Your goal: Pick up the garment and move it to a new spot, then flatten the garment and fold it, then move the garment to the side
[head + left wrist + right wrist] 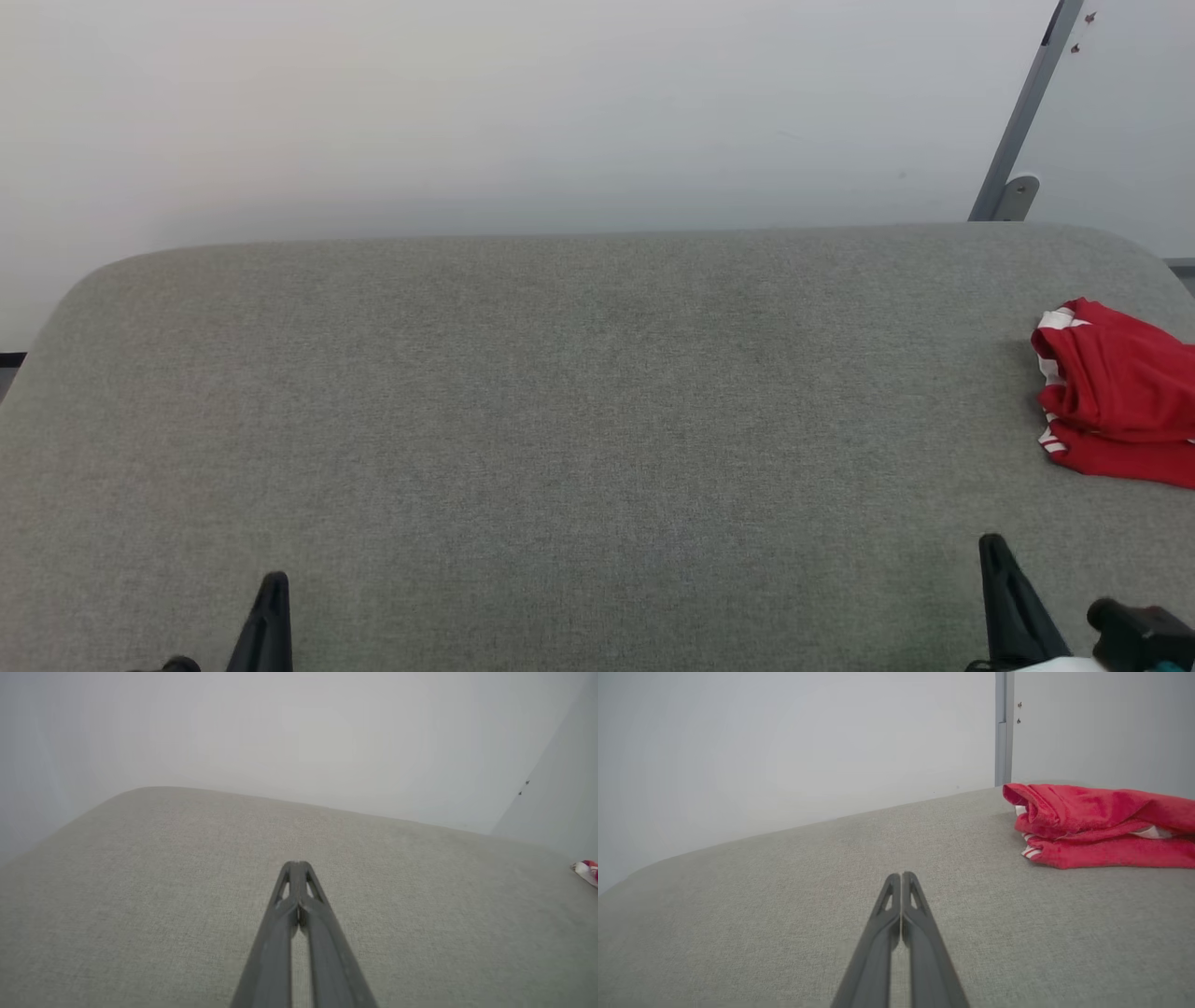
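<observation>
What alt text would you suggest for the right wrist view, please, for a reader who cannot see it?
A bunched bright-red garment with white trim lies on a grey fabric surface at the view's right, apart from the right gripper, whose two dark jaws are shut together, holding nothing, in the foreground. A pale wall stands behind.

Grey padded surface [560, 420] lies bare ahead of me, from my left gripper [275, 586] across to my right gripper [993, 551], so either has room to sweep forward. The garment [1116, 397] sits bunched at the far right edge, beyond my right gripper. The wall [467, 112] closes the back, with a slanted grey post [1022, 121] at its right.
</observation>
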